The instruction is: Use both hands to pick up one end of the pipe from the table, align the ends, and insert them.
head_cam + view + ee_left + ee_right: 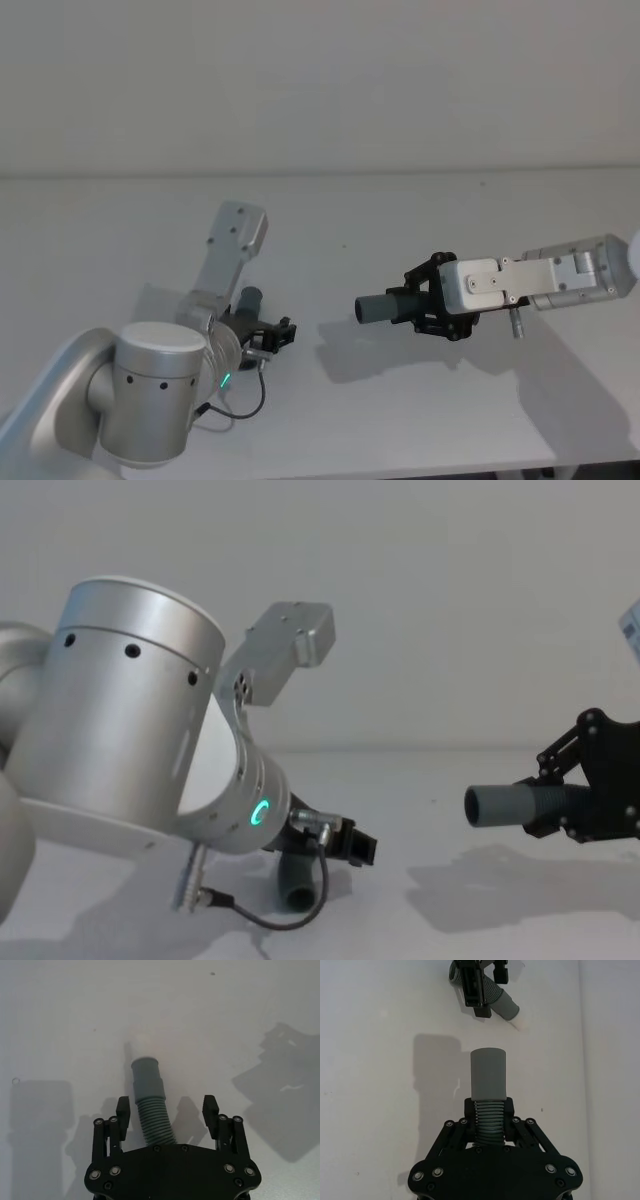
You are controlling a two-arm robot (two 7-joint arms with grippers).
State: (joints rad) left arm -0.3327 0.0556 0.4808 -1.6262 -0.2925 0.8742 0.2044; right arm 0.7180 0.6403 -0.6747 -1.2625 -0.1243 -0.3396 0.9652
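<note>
One pipe piece point(148, 1092), ribbed dark grey with a smooth grey end point(141, 1042), lies on the white table point(50, 1020). My left gripper point(167, 1106) is low over it and open, one finger on each side of the ribbed part without touching it. In the head view this left gripper point(275, 335) sits at the front left, by its piece point(250, 300). My right gripper point(489, 1107) is shut on the ribbed part of the other piece point(489, 1074). It holds that piece point(380, 308) level above the table, open mouth towards the left.
The left arm's thick silver elbow point(155, 390), with a green ring light and a loose black cable point(245, 405), bulks at the front left. The right arm point(560, 280) reaches in from the right. Bare table point(400, 220) lies between and behind the grippers.
</note>
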